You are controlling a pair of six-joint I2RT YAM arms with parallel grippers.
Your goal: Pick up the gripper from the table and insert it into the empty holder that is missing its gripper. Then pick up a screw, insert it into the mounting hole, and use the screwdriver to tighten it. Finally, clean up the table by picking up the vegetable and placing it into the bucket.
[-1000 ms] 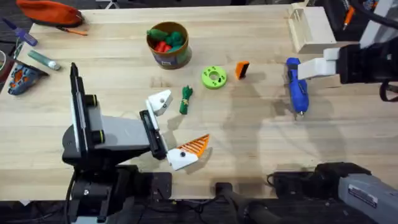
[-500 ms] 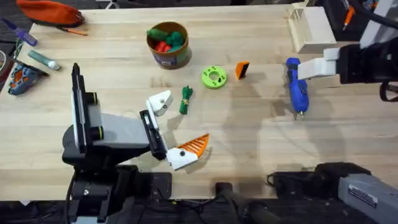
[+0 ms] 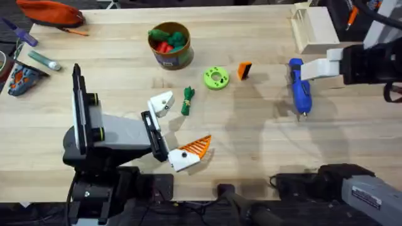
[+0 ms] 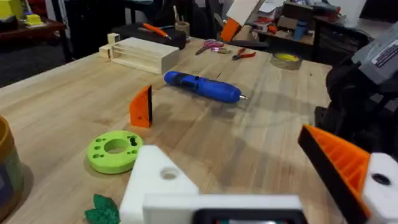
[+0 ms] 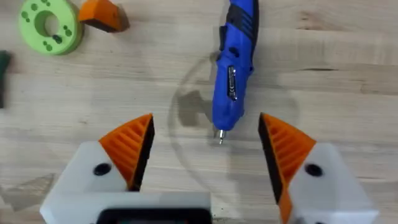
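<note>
The right gripper hangs wide apart and holds nothing, its two orange ribbed pads standing either side of the metal tip of the blue screwdriver, which lies flat on the table with bare wood between it and each pad. In the overhead view that screwdriver sits in the right part of the frame, tip toward the lower edge, with the pale wooden box above it at the table's far edge and open wood below it.

The left gripper sits low in the left-centre of the overhead frame, spread wide and empty. One side carries an orange ribbed finger; the other is the bare white holder, its mounting hole visible in the left wrist view.

Just right of the holder lies the dark green vegetable, near it but apart. Further right are the lime-green disc and then the loose orange gripper, standing on edge, close beside the disc without touching. Above these, toward the upper middle, the tan bucket holds red and green toy pieces.

The widest clear stretch of wood runs across the centre and lower right, between the left gripper and the screwdriver. Pens and a red pouch crowd the upper left corner.
</note>
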